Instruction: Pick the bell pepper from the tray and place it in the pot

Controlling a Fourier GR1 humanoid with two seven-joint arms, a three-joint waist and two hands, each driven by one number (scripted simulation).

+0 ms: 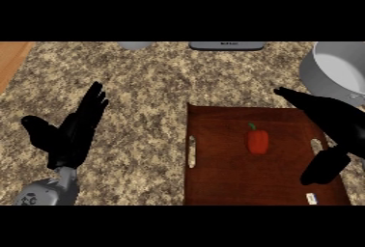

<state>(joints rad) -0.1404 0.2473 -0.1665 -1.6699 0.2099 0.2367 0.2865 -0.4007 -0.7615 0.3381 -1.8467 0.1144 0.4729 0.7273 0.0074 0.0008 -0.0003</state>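
your right hand (pixel 333 130) hangs over the right edge of the tray (pixel 214 188), fingers spread apart and thumb low, holding nothing; it looks set to close in from the side. the bell pepper (pixel 258 142) lies near the tray's middle, stem toward the far edge, apart from the hand. the pot (pixel 335 72) stands just past the tray's far right corner, probably a short carry. your left hand (pixel 75 130) rests open on the counter (pixel 143 87) left of the tray, out of the way.
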